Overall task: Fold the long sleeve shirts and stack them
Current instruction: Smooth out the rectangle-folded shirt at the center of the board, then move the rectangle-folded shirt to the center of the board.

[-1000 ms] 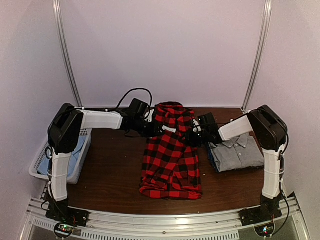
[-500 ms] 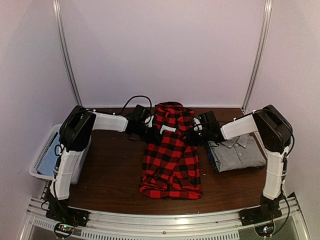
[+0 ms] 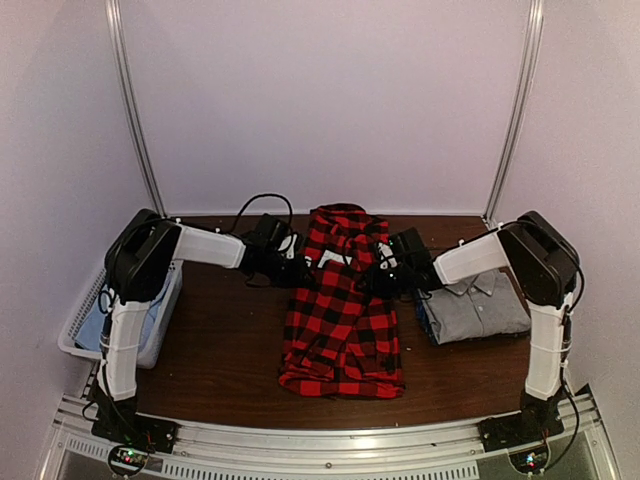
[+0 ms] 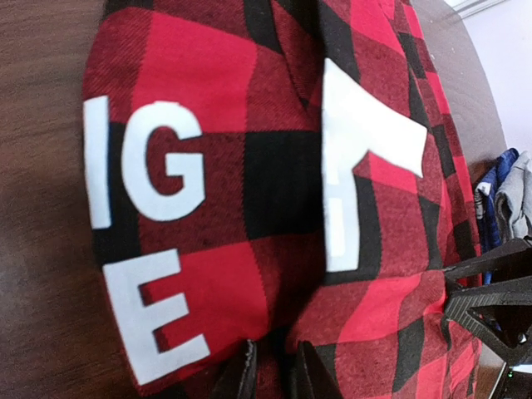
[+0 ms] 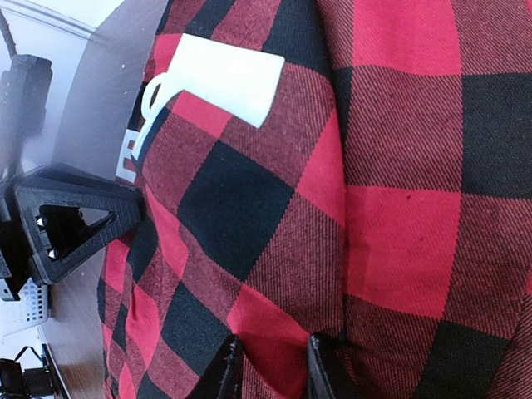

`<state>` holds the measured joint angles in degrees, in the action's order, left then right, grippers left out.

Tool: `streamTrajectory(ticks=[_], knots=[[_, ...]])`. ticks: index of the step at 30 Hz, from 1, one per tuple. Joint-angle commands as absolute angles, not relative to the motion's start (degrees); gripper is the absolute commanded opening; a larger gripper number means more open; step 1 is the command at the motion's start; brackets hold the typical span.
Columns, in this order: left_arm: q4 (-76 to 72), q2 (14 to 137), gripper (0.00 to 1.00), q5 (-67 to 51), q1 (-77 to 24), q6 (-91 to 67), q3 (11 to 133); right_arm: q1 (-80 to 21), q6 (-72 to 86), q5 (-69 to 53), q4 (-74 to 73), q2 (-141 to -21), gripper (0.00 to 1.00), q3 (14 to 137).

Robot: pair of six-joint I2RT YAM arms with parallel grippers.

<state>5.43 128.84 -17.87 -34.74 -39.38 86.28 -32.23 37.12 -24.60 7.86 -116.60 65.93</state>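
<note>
Flannel shirt [image 3: 342,320] in red-and-black buffalo check with white block letters lies across the middle of the dark wooden table [image 3: 230,350]. Toward the table's far edge, the left gripper [image 4: 274,374] and right gripper [image 5: 274,366] each pinch its cloth. A folded plain grey collared shirt [image 3: 480,305] rests at the table's right end.

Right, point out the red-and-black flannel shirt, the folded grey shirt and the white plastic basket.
red-and-black flannel shirt [image 3: 345,383], top view, hem.
folded grey shirt [image 3: 478,310], top view, front.
white plastic basket [image 3: 79,312], top view, left rim.
</note>
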Motion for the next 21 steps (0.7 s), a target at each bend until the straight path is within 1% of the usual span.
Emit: streamTrajectory(ticks=[1, 14, 18, 21], knots=[[9.98, 127.33, 0.19, -12.91, -32.69, -39.04, 80.09, -33.50, 35.74, -22.81, 4.82, -118.83, 0.27, 67.78], [8.44, 122.06, 0.18, -11.88, -29.18, -38.41, 71.06, -35.56, 35.77, -22.90, 2.81, -121.02, 0.28, 72.99], [7.51, 120.40, 0.18, -12.91, -27.86, -37.88, 70.06, -36.11, 35.72, -22.62, 2.17, -120.56, 0.28, 73.78], [6.58, 118.44, 0.17, -13.65, -27.69, -35.73, 71.55, -36.20, 35.67, -22.07, 1.67, -119.01, 0.28, 73.74]])
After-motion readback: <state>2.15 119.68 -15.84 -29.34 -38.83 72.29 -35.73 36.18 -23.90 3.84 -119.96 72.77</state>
